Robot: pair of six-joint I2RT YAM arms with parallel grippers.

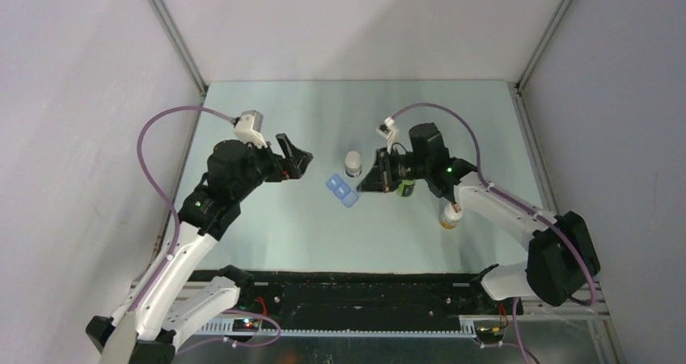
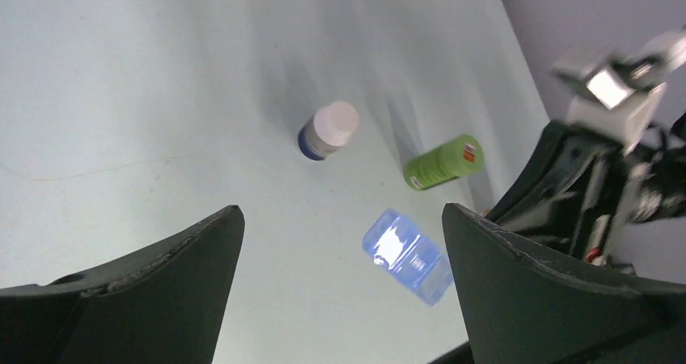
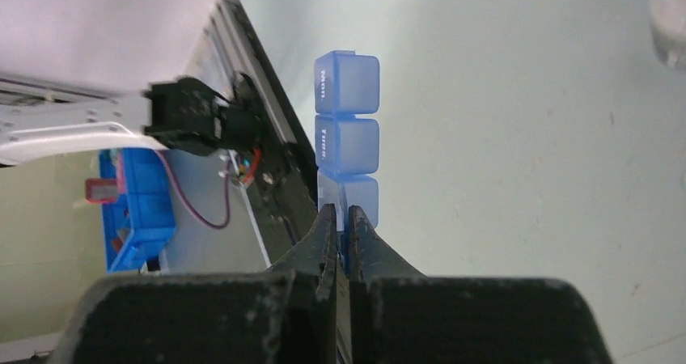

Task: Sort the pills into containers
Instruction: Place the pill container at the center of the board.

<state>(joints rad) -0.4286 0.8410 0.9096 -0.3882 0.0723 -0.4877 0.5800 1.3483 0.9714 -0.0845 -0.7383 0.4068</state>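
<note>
The translucent pill box (image 1: 341, 190) is held up above mid-table, its contents unreadable. The green bottle (image 1: 407, 189) to its right is half hidden behind the right gripper (image 3: 341, 214), which is pinched tight on the edge of the nearest compartment (image 3: 362, 196). The left gripper (image 2: 340, 275), left of the box, gapes wide and holds nothing.

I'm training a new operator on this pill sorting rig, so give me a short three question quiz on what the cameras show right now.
1. True or false: the left gripper is open and holds nothing.
2. Which day labels can be read on the blue pill box? A. Mon and Tue. B. Fri and Sat. C. None at all.
3. What is the right gripper shut on?
Key: 1 true. 2 A. 3 the near end of the blue pill box.
</note>
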